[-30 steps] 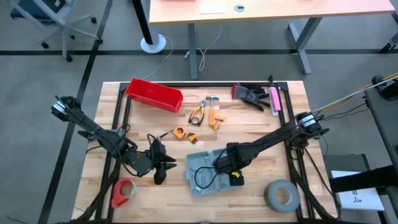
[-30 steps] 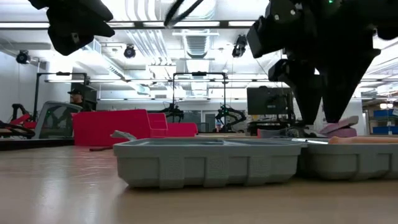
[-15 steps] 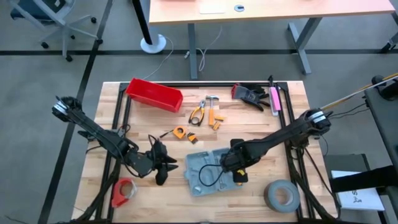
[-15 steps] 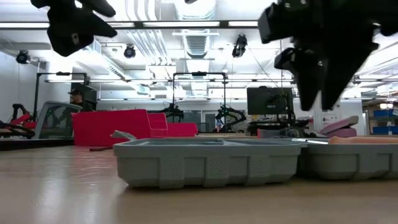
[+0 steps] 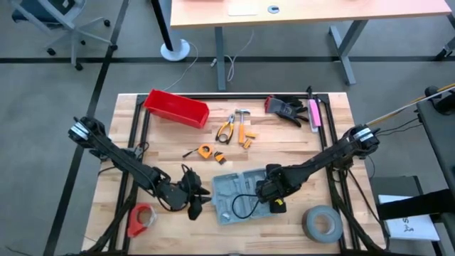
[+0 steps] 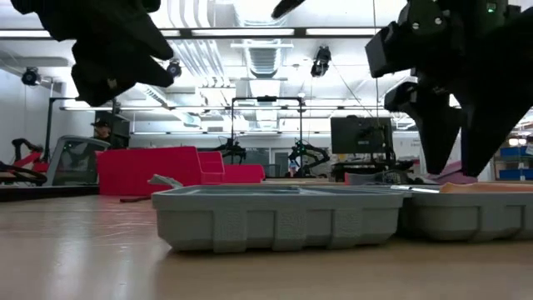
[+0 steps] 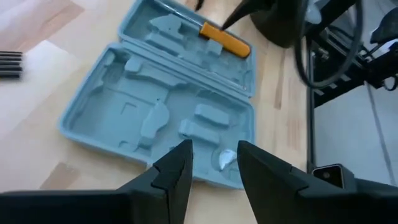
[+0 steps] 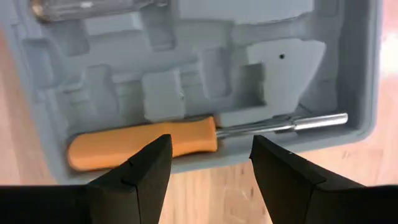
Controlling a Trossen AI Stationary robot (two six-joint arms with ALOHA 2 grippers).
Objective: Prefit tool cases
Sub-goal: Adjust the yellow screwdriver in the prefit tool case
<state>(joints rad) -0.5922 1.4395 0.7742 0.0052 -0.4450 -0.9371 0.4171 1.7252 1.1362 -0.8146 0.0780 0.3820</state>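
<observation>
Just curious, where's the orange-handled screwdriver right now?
The screwdriver lies in a recess along one edge of the open tool case, near the table's front middle, right below the open right claw.

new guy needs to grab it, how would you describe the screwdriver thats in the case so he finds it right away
On the wooden table, find the open grey-blue tool case near the front edge. The screwdriver lies in a recess along one long edge. It alone has an orange handle and steel shaft; most recesses around it are empty.

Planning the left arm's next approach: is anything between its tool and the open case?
Nothing visible. The left tool, fingers apart and empty, looks straight onto the open tool case; only bare wood and the case's near edge lie ahead.
</observation>
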